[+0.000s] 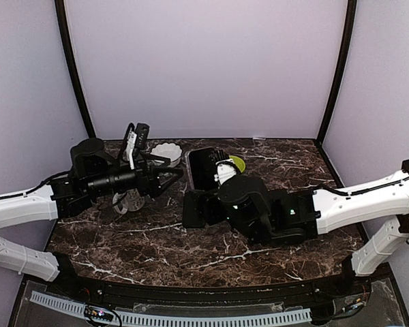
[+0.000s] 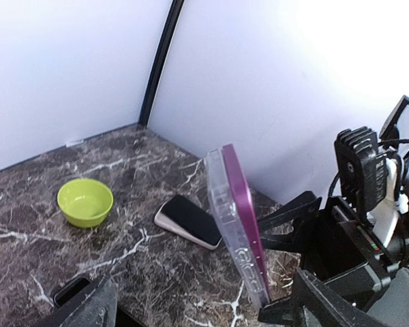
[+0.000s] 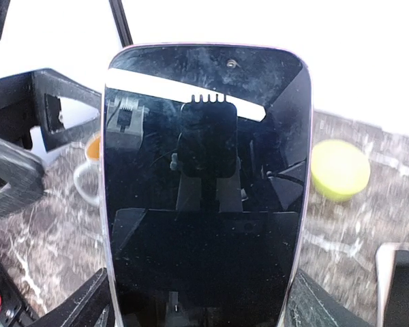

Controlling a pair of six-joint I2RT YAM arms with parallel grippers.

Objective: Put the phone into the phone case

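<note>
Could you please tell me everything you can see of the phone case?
The phone case is a slim shell, clear plastic with a purple rim, with moulded bumps along its clear edge. It is seen edge-on, standing upright and leaning slightly, above the dark marble table. The right end effector grips its lower part between its fingers.

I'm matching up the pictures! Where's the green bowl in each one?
Top external: green bowl at the back, near the middle.
Left wrist: bowl left of centre.
Right wrist: bowl at the right, mid-height.
Shared landmark: the phone lying beside it.
</note>
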